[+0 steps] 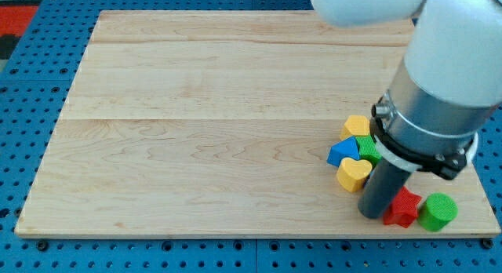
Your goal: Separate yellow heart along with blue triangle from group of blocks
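Observation:
The yellow heart [353, 175] lies at the view's lower right of the wooden board. The blue triangle [342, 151] touches it from just above and to the left. A yellow block [356, 125] sits above them and a green block [366, 149] is wedged to their right, partly hidden by the arm. My tip [372, 213] is at the end of the dark rod, just right of and below the yellow heart. A red block [403, 208] and a green cylinder [437, 212] lie to the tip's right.
The wooden board [196, 124] rests on a blue pegboard surface [31, 108]. The large white and grey arm body [439, 85] covers the board's right side and may hide other blocks. The board's bottom edge runs close below the red and green blocks.

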Robot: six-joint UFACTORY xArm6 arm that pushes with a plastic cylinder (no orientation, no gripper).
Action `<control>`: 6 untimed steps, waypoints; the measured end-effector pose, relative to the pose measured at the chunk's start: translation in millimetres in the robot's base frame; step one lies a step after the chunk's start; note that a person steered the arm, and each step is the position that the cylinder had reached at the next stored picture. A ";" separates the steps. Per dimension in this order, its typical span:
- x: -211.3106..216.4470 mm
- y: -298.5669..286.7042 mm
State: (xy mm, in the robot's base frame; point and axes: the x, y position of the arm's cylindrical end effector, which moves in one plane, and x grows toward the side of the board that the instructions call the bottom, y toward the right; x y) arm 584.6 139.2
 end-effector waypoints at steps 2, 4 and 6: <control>-46.3 -23.7; -85.8 -36.3; -101.7 -0.8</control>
